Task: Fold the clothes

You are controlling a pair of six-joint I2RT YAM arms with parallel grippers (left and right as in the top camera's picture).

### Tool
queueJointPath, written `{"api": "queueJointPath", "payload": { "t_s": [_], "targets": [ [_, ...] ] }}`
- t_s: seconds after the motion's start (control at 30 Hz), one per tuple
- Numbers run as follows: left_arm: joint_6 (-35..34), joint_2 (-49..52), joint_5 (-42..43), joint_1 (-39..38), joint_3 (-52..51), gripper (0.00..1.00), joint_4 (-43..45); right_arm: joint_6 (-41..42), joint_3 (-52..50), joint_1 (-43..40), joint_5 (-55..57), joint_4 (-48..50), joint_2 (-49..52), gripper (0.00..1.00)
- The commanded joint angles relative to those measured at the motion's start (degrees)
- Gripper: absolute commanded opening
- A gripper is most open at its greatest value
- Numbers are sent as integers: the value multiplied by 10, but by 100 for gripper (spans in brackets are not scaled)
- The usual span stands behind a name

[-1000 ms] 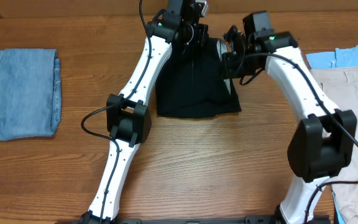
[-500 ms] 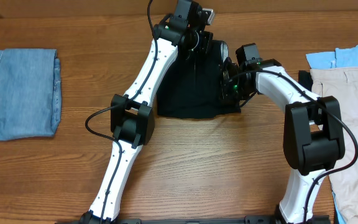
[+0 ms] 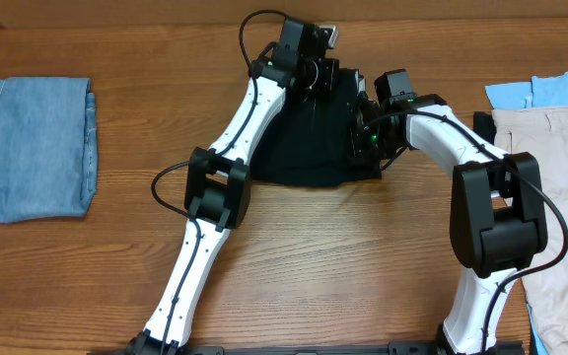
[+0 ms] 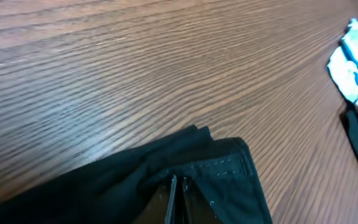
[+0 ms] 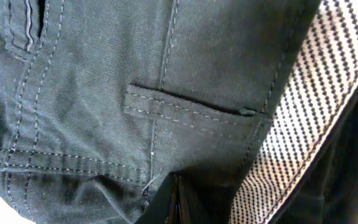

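The plain black shorts-like cloth garment [image 3: 309, 143] lies bunched at the far middle of the brown wooden bench [image 3: 363, 256], between the two arms. In the right wrist view its stitched seams and a belt loop [image 5: 191, 109] fill the picture, and a black-and-white striped inner lining [image 5: 303, 106] shows along the right side.

The left gripper [image 3: 316, 71] sits at the garment's far edge. In its own wrist view the left gripper [image 4: 178, 200] has its fingers pressed together with a fold of the black cloth pinched between them, a stitched hem lying just beside the tips. The right gripper [image 3: 365, 133] is at the garment's right edge. In its wrist view the right gripper [image 5: 176, 200] likewise has its fingers closed tight, nipping the black cloth just below the belt loop.

Well apart at the left end of the bench lies a folded blue denim garment [image 3: 33, 148]. At the right end a beige cloth garment [image 3: 550, 168] is spread out, with a light blue cloth garment [image 3: 521, 91] showing at its far edge.
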Motion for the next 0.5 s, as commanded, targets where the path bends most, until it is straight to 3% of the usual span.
{"api": "queueJointPath", "payload": {
  "t_s": [0.0, 0.07, 0.13, 0.3, 0.47],
  "targets": [
    [-31, 28, 52, 7, 59, 6, -6, -5, -11, 0, 1, -5, 1, 4],
    [-54, 28, 63, 21, 142, 4, -54, -5, -11, 0, 1, -3, 1, 4],
    [-54, 28, 63, 43, 247, 9, -116, -5, -11, 0, 1, -1, 1, 4],
    [-15, -31, 38, 129, 248, 4, -321, -5, -9, 0, 1, 2, 1, 5],
    [15, -85, -92, 212, 248, 4, -517, -4, 30, 0, -5, -8, -16, 8]
  ]
}}
